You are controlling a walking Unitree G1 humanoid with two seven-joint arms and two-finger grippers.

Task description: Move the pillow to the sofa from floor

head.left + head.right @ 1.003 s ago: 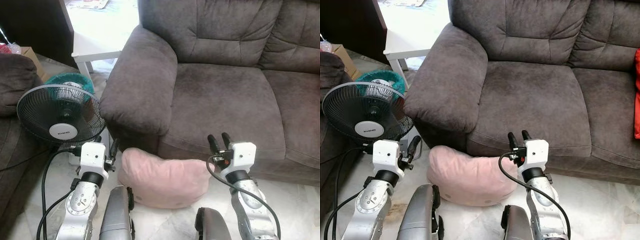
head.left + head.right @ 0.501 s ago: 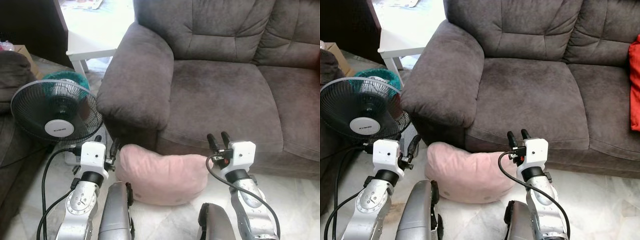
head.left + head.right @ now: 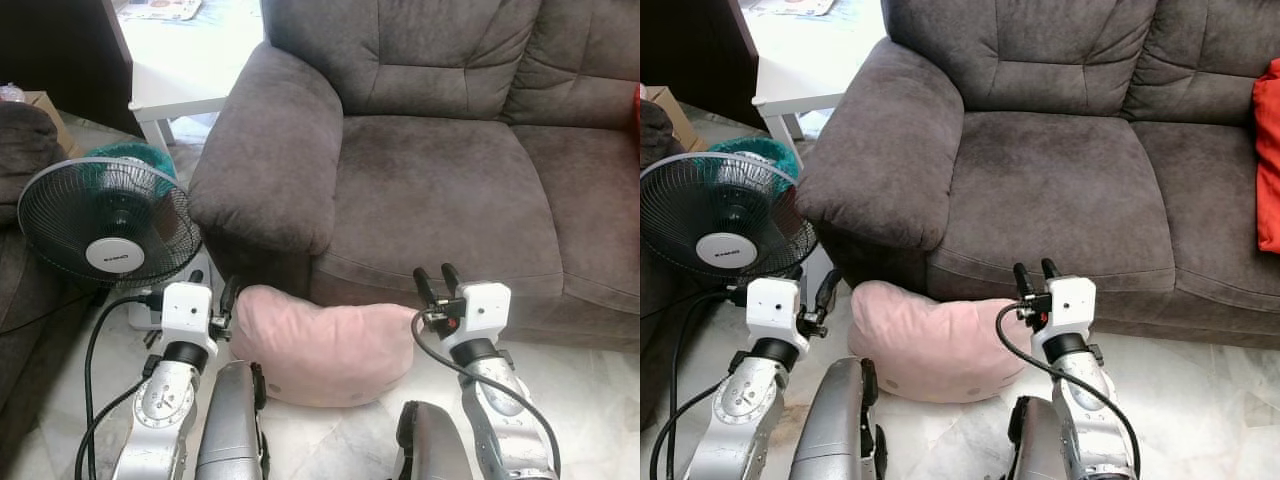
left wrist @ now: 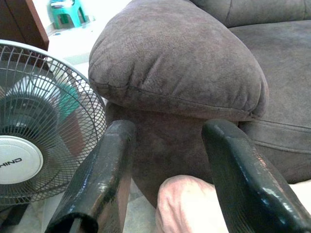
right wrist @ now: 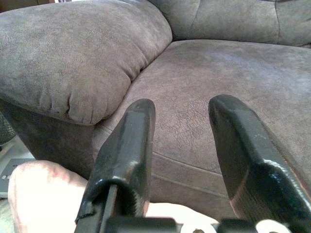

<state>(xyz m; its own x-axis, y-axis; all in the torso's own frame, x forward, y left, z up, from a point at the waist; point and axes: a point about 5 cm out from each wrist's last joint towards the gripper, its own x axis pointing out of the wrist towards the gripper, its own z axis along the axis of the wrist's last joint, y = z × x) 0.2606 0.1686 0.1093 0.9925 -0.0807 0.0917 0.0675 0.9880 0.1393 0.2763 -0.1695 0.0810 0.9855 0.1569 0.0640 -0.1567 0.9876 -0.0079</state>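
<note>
While the soft pink pillow lies on the floor, I flank it with left hand and right hand, both wide.

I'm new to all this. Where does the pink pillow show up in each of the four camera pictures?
Left eye: pillow on the floor against the sofa front, between the grippers.
Right eye: same spot, low centre-left.
Left wrist: pink corner between the black fingers.
Right wrist: pink strip along the lower edge.
Shared landmark: the sofa armrest.
</note>
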